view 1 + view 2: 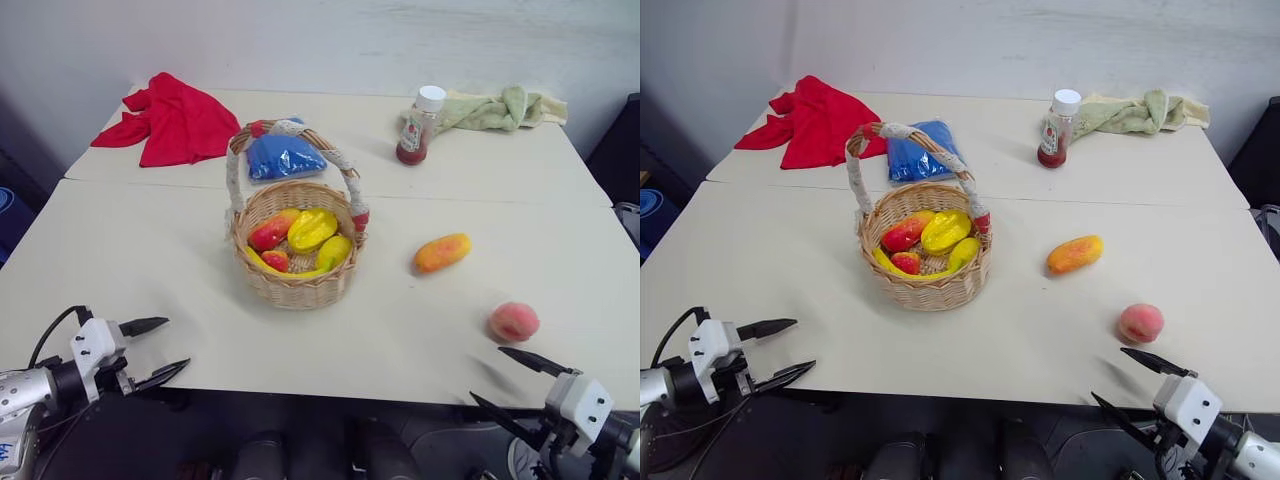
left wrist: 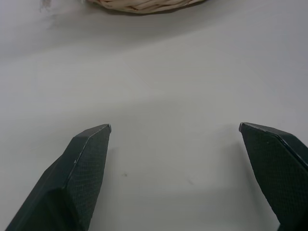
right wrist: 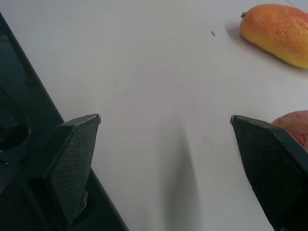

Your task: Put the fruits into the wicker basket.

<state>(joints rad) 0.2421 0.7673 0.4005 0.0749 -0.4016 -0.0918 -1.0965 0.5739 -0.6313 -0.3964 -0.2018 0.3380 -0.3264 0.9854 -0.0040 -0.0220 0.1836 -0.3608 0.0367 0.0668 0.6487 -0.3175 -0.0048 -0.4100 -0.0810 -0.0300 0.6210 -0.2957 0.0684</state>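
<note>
A pink-red peach (image 1: 514, 322) lies on the white table (image 1: 150, 260) just ahead of the right gripper (image 1: 512, 379), whose fingers are spread wide and hold nothing; an orange-yellow mango (image 1: 442, 252) rests farther out beyond it. The wicker basket (image 1: 296, 285), already holding several fruits, stands well ahead of the left gripper (image 1: 156, 351), likewise spread wide and empty.

A round tan woven wicker basket (image 1: 295, 285) is showing a white-wrapped handle with red ends and yellow and red fruits inside. An elongated orange-yellow mango (image 1: 442, 252) is blushing red; a round peach (image 1: 513, 322) is glowing pink-red on the cream table (image 1: 150, 260).
</note>
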